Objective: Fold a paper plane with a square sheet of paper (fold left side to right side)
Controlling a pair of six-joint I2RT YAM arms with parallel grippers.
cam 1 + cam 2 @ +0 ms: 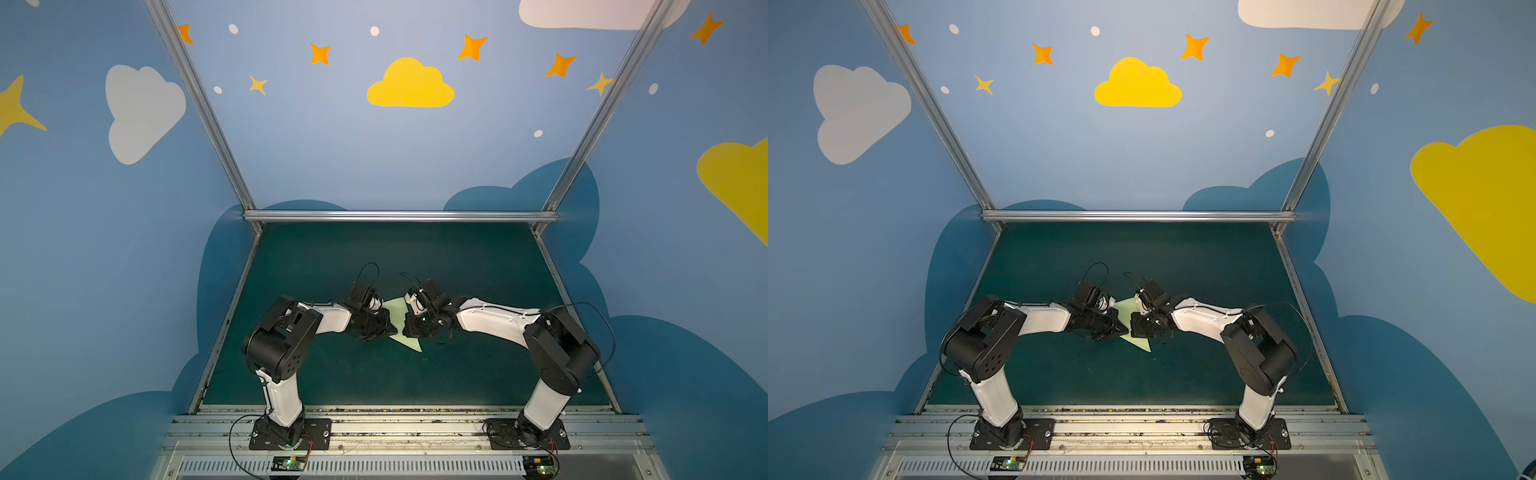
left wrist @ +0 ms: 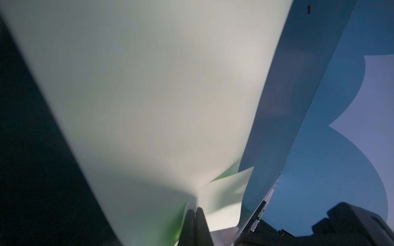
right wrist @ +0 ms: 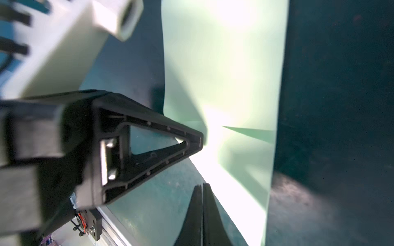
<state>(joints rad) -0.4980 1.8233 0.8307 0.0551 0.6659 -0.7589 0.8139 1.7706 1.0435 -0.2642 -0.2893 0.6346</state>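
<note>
Just left of the middle of the green mat (image 1: 478,266), the left gripper (image 1: 390,330) is seen clenched on the paper sheet (image 1: 397,316). In the left wrist view its fingers (image 2: 202,230) are pressed together, and the sheet (image 2: 149,95) is seen fanning out from between them.

The sheet, already folded to a pointed shape, is held over the middle of the mat, between the two grippers. It is judged to be very light, thin and limp: it is bowed where it is pinched, and it would be creased or torn by a hard pull. A hold is best taken at an edge or along a crease, so that sagging is limited. Its long axis is laid from the mat's far side to its near side, slanted slightly rightward, and the narrow tip is pointed toward the mat's near edge. Whether that tip is resting on the mat cannot be told.

Just right of the mat's middle, the right gripper (image 1: 406,329) is closed, its fingers (image 3: 211,217) being pressed together at the sheet's edge. Whether paper is caught between them cannot be told.
</note>
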